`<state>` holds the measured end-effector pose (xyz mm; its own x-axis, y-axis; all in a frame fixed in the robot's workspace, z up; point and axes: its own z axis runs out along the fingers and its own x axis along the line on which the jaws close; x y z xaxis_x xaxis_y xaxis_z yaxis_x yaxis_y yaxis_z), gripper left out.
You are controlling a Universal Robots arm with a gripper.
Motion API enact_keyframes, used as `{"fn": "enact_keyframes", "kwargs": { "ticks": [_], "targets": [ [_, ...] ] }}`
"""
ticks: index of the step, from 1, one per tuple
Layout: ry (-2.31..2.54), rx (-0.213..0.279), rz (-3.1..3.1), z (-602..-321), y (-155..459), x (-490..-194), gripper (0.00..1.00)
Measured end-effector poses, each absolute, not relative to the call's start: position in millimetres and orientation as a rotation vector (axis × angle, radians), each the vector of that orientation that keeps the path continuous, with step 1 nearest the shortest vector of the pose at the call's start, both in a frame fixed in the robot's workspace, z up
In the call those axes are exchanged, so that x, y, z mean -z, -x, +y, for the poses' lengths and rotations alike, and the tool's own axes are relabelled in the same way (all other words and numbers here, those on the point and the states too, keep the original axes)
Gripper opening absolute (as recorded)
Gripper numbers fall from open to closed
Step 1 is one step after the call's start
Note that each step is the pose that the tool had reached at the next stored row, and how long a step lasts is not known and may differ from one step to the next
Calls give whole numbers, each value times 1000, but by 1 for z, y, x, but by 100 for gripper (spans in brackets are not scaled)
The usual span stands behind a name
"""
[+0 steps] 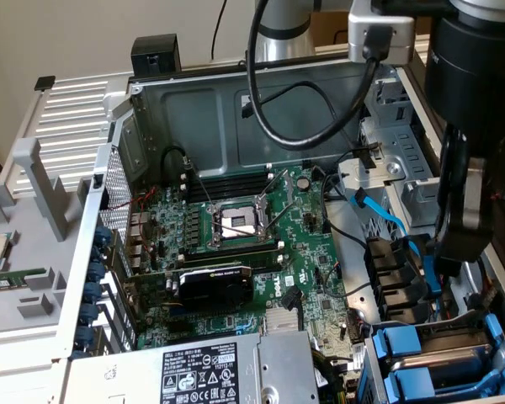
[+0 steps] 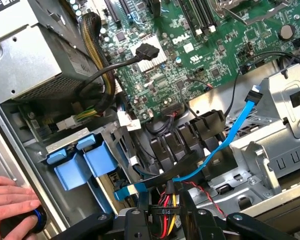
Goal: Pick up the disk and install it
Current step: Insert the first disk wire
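Two blue frames (image 1: 408, 358) (image 2: 85, 161) are seen side by side beside the power supply (image 1: 194, 370), long axes toward the exterior view's right. Which one carries the disk cannot be told, as no label is shown. The gripper (image 1: 451, 268) (image 2: 165, 220) is held near a blue cable (image 2: 230, 135); its fingers are apart. A hand (image 2: 10, 200) holds a round black object nearby.

One motherboard (image 1: 252, 244), one power supply (image 1: 194, 370), two blue trays (image 1: 429, 362)

Inside the computer case (image 1: 236, 101), the gripper (image 2: 165, 220) hangs over the drive bays, hemmed by a blue SATA cable (image 2: 235, 130), black power connectors (image 2: 190, 137) and blue drive trays (image 2: 85, 162). A hand (image 2: 12, 202) holds a round black object beside the case.
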<state>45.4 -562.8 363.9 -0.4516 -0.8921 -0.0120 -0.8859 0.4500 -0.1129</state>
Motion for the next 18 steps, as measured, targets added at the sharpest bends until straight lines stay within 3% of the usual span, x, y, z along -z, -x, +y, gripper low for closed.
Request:
{"fn": "enact_keyframes", "kwargs": {
  "ticks": [18],
  "targets": [
    [1454,168,2703,-563,-43,-361,35]
  ]
}}
